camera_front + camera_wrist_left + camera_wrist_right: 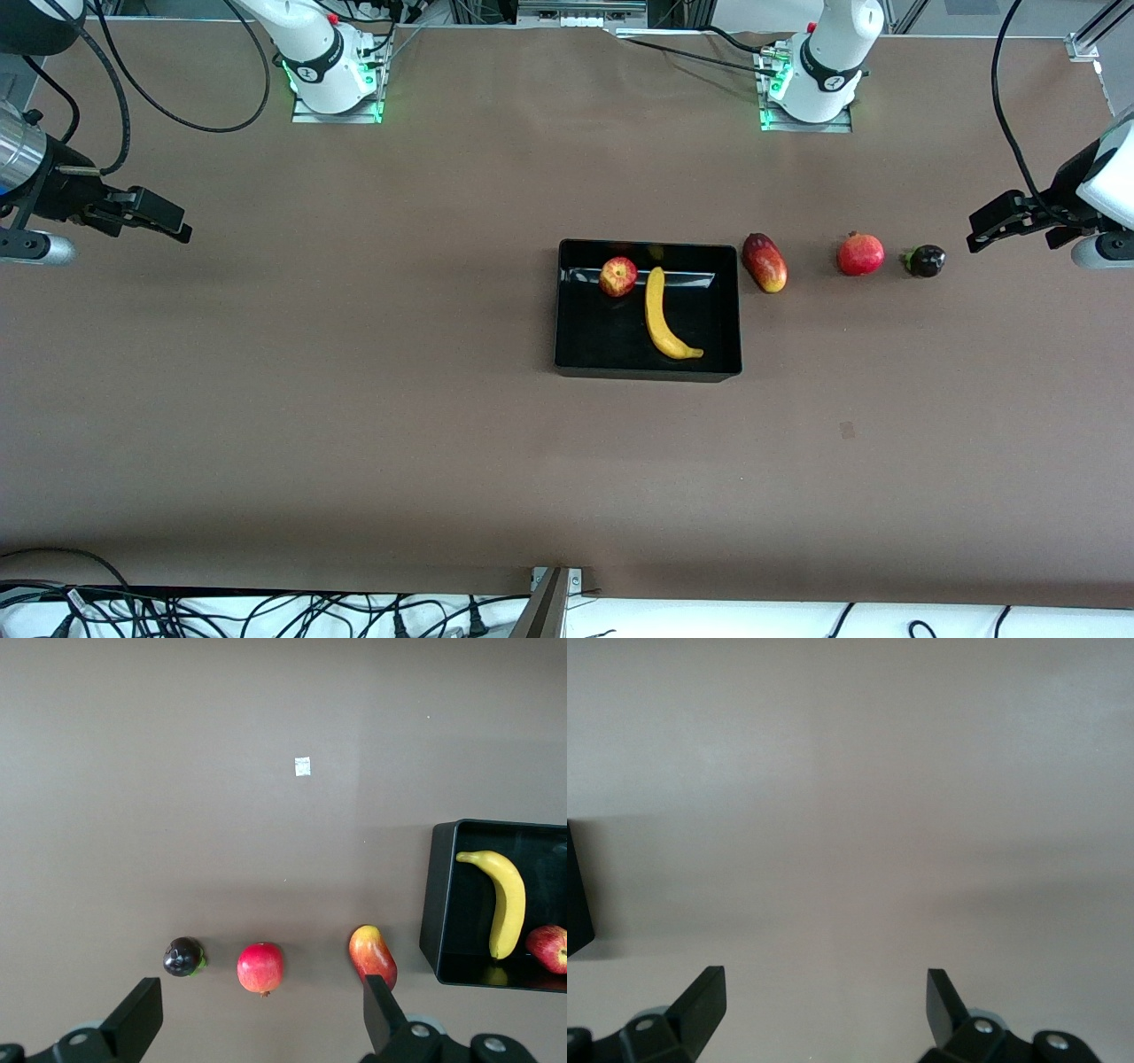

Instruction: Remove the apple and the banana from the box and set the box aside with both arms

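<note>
Resting on the brown table (354, 425), near its middle and a little toward the left arm's end: the box (580, 354), a shallow glossy black tray with low walls. Lying inside it, 2 fruits: the apple (617, 276), small, red and yellow, close to the wall farther from the front camera, and the banana (660, 319), long and curved, just beside the apple on the side toward the left arm's end, running from beside the apple down toward the nearer wall. Touching or only close, apple and banana: cannot tell. Lined up outside the box toward the left arm's end, 3 more pieces: a mango (765, 262) just beside the box wall, then a pomegranate (860, 254), then a small dark purple fruit (925, 260) with a green stem end, each apart from the next. Seen also on the bare table nearer the front camera than the mango: a small pale patch (847, 430). Hovering over the left arm's end of the table, close to the dark purple fruit: the left gripper (973, 232), spread wide, fingers (142, 1014) holding nothing, the 3 loose fruits and the box corner showing in its wrist view. Hovering over bare table at the right arm's end, well apart from the box: the right gripper (182, 226), likewise spread wide and holding nothing, fingers (704, 997) framing only plain tabletop and a sliver of the box edge.
</note>
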### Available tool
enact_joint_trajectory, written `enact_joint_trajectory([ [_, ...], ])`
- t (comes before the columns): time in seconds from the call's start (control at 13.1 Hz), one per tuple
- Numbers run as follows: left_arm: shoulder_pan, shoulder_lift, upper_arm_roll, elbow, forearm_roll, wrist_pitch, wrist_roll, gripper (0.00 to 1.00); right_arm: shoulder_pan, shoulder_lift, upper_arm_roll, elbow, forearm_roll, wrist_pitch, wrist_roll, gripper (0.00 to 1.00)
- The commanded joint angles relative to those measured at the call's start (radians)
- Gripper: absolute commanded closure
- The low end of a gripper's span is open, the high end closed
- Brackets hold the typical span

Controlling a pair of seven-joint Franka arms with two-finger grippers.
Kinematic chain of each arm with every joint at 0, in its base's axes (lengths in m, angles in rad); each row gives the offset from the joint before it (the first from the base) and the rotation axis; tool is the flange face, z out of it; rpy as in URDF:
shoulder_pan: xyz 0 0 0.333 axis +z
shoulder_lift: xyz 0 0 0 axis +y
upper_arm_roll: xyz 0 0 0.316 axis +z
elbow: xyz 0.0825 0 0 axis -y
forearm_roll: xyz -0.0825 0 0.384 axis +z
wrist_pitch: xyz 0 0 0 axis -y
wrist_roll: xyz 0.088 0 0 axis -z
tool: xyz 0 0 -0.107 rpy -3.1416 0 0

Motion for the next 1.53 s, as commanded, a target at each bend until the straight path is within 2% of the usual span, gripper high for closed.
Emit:
enact_joint_trajectory([
  [0.0,-0.002,-0.028,0.002,-0.020,-0.024,0.005,0.010,0.00,-0.009,0.005,0.011,0.015,-0.006,-0.008,0.000,0.00],
  [1.45,-0.009,-0.023,0.002,-0.035,-0.058,0.010,0.001,0.00,-0.008,0.005,0.011,0.015,-0.009,-0.005,0.000,0.00],
])
